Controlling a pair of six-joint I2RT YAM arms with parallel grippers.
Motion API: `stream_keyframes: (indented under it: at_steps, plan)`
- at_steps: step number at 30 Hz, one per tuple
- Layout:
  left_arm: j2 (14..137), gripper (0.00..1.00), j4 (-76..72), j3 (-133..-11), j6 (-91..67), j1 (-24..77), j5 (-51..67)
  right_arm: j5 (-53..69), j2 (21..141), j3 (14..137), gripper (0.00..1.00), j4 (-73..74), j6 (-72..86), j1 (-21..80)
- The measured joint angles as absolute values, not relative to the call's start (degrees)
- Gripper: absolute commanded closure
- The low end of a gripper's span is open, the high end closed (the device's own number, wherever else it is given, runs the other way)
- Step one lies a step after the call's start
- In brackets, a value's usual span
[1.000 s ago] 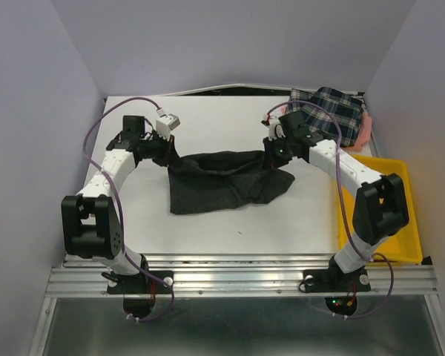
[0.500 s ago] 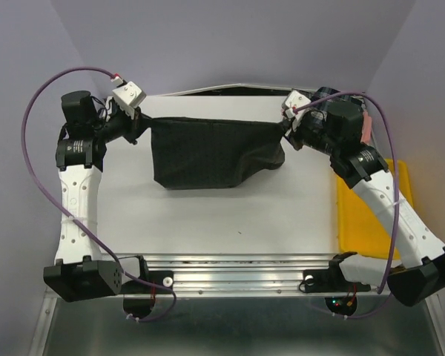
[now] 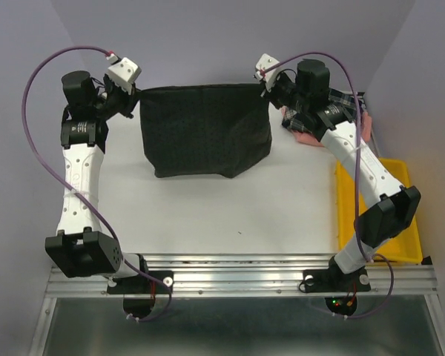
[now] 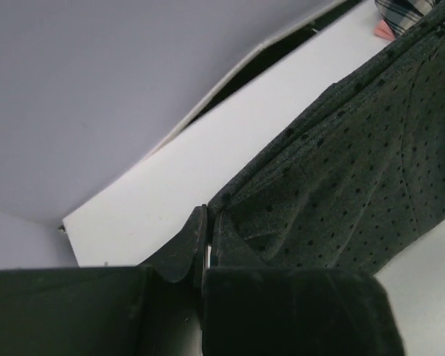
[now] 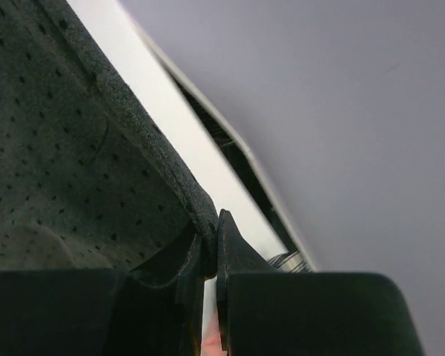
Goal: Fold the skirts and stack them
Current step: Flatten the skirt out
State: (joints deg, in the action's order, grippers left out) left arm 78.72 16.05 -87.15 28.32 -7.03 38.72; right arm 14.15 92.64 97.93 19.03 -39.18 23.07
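Note:
The charcoal-black dotted skirt [image 3: 204,130] hangs spread out in the air between both arms, high over the back of the table. My left gripper [image 3: 136,95] is shut on its left top corner, and the dotted cloth [image 4: 341,185] runs away from the jaws. My right gripper [image 3: 268,87] is shut on the right top corner, pinching the thick hem [image 5: 144,141]. The plaid skirt [image 3: 350,102] lies at the back right on top of the pink skirt [image 3: 309,138], both partly hidden by the right arm.
A yellow plastic tray [image 3: 404,215] sits along the table's right edge beside the right arm. The white table [image 3: 230,208] lies below the hanging cloth. Grey walls close in the back and both sides.
Both arms have risen and moved back and apart, lifting the black skirt off the table. It went from a crumpled heap to a taut hanging sheet.

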Motion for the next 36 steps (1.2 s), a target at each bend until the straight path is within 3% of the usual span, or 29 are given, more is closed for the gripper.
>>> stream_keyframes:
  at_steps: [6, 10, 17, 24, 36]
  plan:
    - [81.5, 1.0, 12.8, -98.7, 27.4, -6.9, 39.6, 13.6, 101.0, 115.5, 0.99, 22.3, -36.8, 23.2]
    - [78.1, 1.0, 12.8, -96.6, 28.6, -4.6, 42.1, 16.6, 97.0, 112.8, 0.99, 25.5, -36.2, 24.8]
    - [68.6, 1.0, 15.2, -84.9, 26.1, 9.1, 39.7, 13.4, 86.6, 100.4, 0.99, 28.0, -36.1, 34.4]
    - [70.1, 1.0, 14.0, -87.9, 15.7, -6.1, 34.9, 3.5, 86.6, 100.4, 0.99, 24.0, -36.6, 27.6]
    - [67.5, 1.0, 12.3, -86.4, 15.4, -6.5, 36.3, 3.7, 86.2, 100.4, 0.99, 22.5, -36.9, 28.2]
